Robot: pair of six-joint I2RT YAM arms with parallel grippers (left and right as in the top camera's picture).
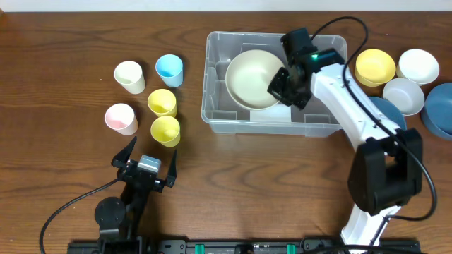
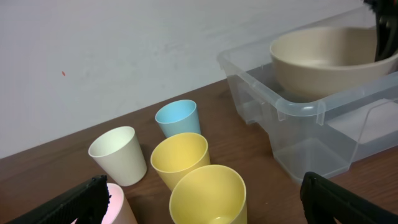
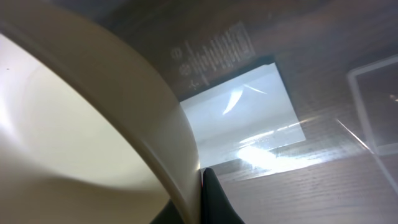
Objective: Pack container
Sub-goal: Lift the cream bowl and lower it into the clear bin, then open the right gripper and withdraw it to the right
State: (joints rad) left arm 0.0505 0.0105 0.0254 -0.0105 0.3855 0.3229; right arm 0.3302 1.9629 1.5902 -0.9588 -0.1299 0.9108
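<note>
The right arm [image 1: 346,99] lies across the right end of the container [image 1: 212,92] in the overhead view. It also covers much of a half-hidden blue bowl [image 1: 385,113] just right of the container. A second blue bowl [image 1: 441,109], further right, is cut by the picture's edge.

In the right wrist view the wall of the cream bowl [image 3: 74,124] fills the left half. Both dark fingertips show, one on each side of that wall. A pale label [image 3: 239,118] shows through the clear plastic.

In the left wrist view the pink cup [image 2: 118,208] is cut off at the bottom edge.

There is one container. There are six bowls: the cream one inside the container and five to its right. Those five are the two blue ones, a yellow bowl [image 1: 375,67], a white bowl [image 1: 418,65] and a pale grey bowl [image 1: 403,95]. Five cups stand left of the container: a cream cup [image 1: 129,76], a blue cup [image 1: 169,69], the pink one and two yellow cups [image 1: 162,103] [image 1: 166,130].

The container sits on the table [image 1: 70,42]. The right gripper [image 1: 286,86] reaches down inside the container, clamped on the right rim of the cream bowl. That bowl's rim stands above the container's rim. The left gripper [image 1: 150,159] is well apart from the container, to its front left beyond the cups. Its fingers are spread wide and hold nothing.
</note>
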